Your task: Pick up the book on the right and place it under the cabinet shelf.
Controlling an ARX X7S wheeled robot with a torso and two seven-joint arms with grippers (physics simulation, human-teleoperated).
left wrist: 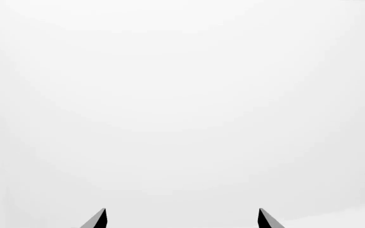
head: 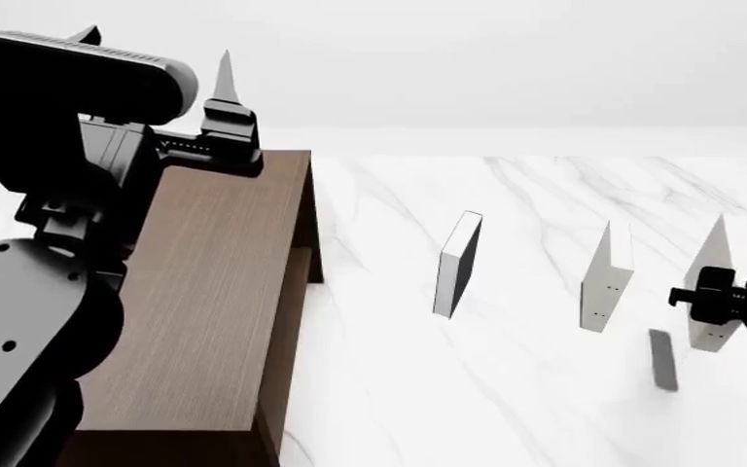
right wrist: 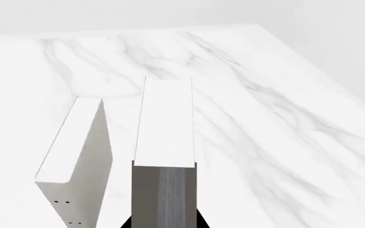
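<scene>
Right gripper (head: 708, 304) clamps the upright white book (head: 711, 292).

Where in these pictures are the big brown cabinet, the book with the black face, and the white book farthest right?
Dark brown wood-grain cabinet (head: 211, 302), head view, flat top.
Black-faced upright book (head: 465, 261), head view, dark side.
Rightmost thin white book (head: 708, 277), head view, pale face.

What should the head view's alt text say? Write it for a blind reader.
Three thin books stand upright, spaced apart, on a white marble table; the right gripper is at the rightmost book. A dark brown cabinet fills the left side, with the left arm raised over it.
</scene>
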